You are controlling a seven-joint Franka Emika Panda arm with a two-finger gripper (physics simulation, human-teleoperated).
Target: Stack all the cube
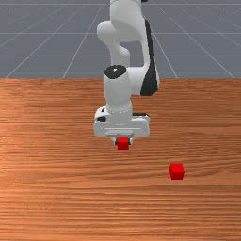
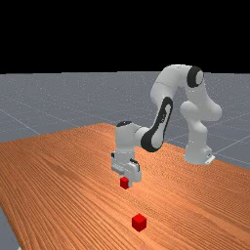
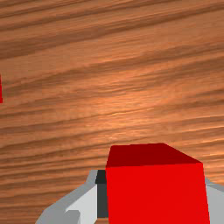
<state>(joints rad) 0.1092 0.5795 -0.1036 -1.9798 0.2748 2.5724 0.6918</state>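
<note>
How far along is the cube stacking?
The grasp looks done: the two-finger gripper is shut on one red cube, a finger against each of two sides, and it looks raised off the orange-brown wooden table. No stack stands yet. Left, as I judge it: carry it over the other red cube, which sits apart on the table, lower it on top and let go.

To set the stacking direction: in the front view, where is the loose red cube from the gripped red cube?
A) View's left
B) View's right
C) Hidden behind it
B: the loose red cube stands to the view's right of the gripped red cube.
</note>
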